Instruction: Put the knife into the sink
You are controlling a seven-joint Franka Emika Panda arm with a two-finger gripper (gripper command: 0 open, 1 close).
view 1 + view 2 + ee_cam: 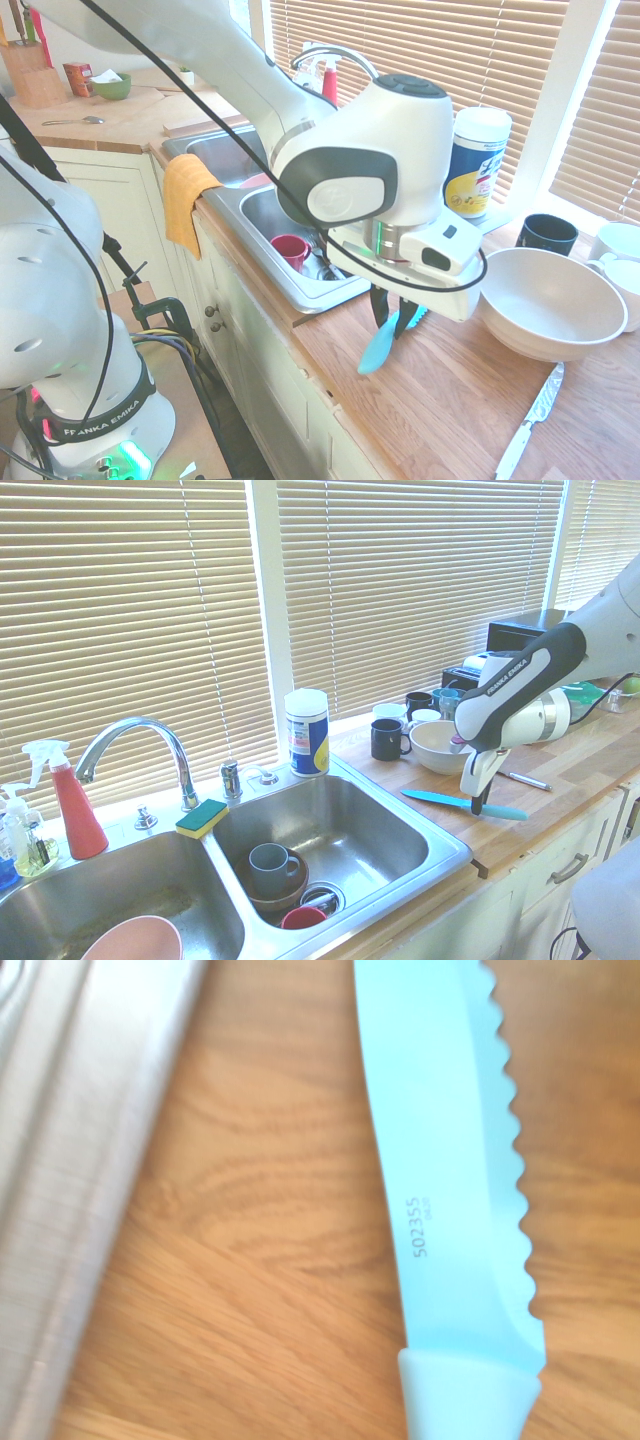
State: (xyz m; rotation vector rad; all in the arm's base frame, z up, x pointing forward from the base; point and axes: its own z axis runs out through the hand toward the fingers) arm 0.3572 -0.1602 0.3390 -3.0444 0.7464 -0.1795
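A white robot arm reaches down to a wooden bench point(430, 390) just right of a steel sink point(440, 842). Its jaws point(394, 312) hold a turquoise knife point(462, 803) over the bench, closed on it near the handle. The grasping step seems done; the knife is still to be carried left over the sink.
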